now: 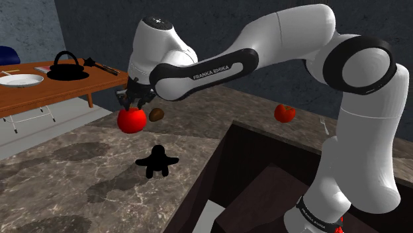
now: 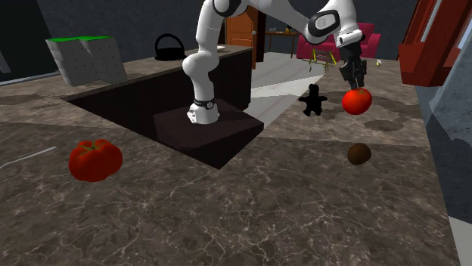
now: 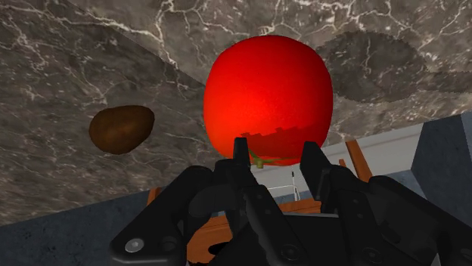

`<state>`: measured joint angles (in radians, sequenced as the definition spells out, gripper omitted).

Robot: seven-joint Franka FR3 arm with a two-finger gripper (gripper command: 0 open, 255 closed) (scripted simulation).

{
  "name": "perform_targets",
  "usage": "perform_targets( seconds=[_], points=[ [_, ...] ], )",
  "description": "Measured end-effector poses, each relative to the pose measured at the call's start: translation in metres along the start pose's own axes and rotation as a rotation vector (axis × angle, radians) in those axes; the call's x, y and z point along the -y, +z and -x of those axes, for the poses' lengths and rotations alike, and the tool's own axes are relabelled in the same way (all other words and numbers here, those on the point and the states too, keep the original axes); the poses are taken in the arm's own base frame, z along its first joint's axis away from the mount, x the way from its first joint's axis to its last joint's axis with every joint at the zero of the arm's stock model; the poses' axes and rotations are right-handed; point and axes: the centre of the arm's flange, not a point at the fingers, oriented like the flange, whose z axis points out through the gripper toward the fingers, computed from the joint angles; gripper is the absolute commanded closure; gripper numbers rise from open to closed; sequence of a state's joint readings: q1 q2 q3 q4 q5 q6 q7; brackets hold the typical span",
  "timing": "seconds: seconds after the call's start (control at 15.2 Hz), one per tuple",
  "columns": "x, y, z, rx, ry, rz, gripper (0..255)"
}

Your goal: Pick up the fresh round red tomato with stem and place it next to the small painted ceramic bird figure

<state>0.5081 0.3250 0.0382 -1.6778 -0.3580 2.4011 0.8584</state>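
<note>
item: tomato point(image 1: 132, 120), round, red, green stem at the top. count: two tomatoes on view; the second tomato point(image 1: 285, 112) is more lobed and sits well apart on the far side of the arm.

location: we see the round one clasped in the end effector point(image 1: 134, 104), seemingly lifted clear of the tabletop point(image 1: 79, 185), near the bird figure point(image 1: 157, 161) but not yet beside it.

end effector: one, black, closed partway on the tomato's stem end. in the wrist view both fingers point(image 3: 242, 155) press its upper shoulders, the stem between them.

handling, as we judge it: light, smooth skin, likely slippery, and soft enough to bruise. the hold is high on the curve, so it could slide out. a grip nearer the widest part would be safer, with moderate squeeze and a slow carry.

other things: one bird figure, drawn plain black, standing on the tabletop. one brown lump point(image 1: 157, 114), lying just beside the tomato.
</note>
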Motion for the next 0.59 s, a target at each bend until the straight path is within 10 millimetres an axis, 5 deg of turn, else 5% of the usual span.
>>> perform_targets(
  seconds=[0.59],
  points=[
    [-0.001, 0.041, 0.023, 0.0, 0.0, 0.0, 255]
  ],
)
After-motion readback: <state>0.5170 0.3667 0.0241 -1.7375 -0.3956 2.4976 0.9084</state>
